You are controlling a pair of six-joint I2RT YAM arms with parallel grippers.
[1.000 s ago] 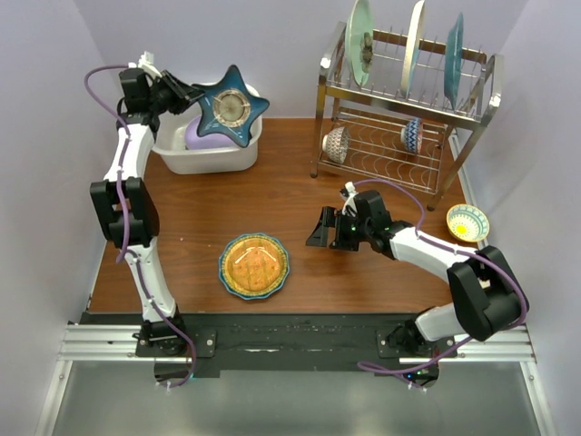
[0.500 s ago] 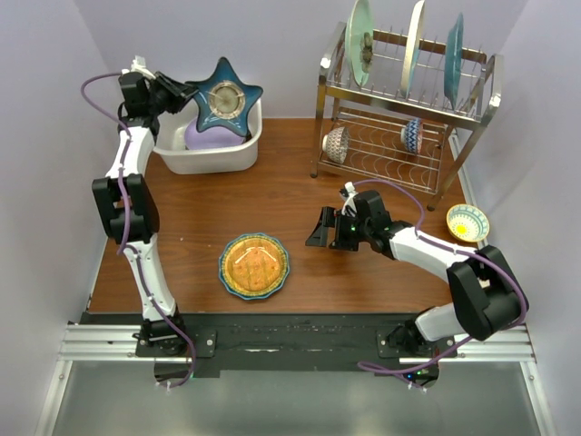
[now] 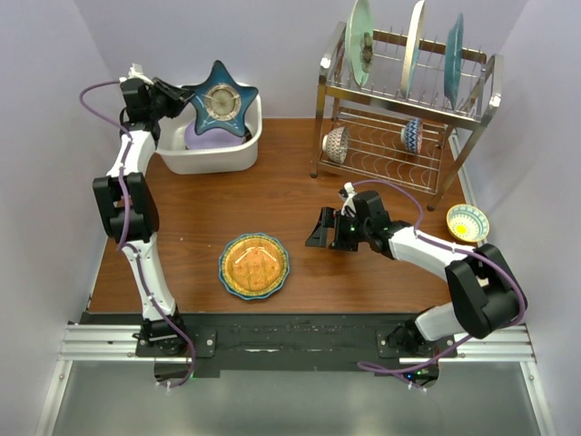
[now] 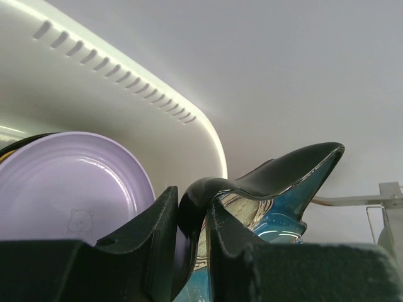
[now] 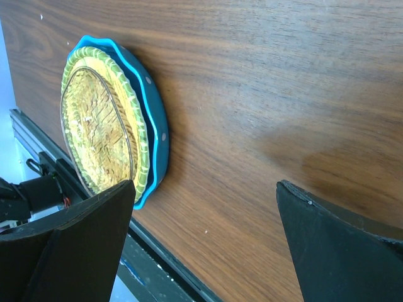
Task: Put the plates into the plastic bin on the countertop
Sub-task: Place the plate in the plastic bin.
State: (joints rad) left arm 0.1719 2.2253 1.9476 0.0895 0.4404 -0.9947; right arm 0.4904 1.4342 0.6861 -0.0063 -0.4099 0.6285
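My left gripper is shut on one arm of the blue star-shaped plate and holds it tilted over the white plastic bin at the back left. In the left wrist view my jaws pinch the star plate's dark edge, with a lavender plate lying in the bin below. A pie in a blue fluted dish lies flat on the countertop near the front. My right gripper is open and empty, to the right of that dish.
A steel wire dish rack stands at the back right with three upright plates on top and two small bowls below. A small patterned bowl sits on the countertop at the right edge. Purple walls close in on three sides.
My left gripper has drawn the star-shaped plate left and back, from over the bin's right rim to above the bin. The right arm has not moved.
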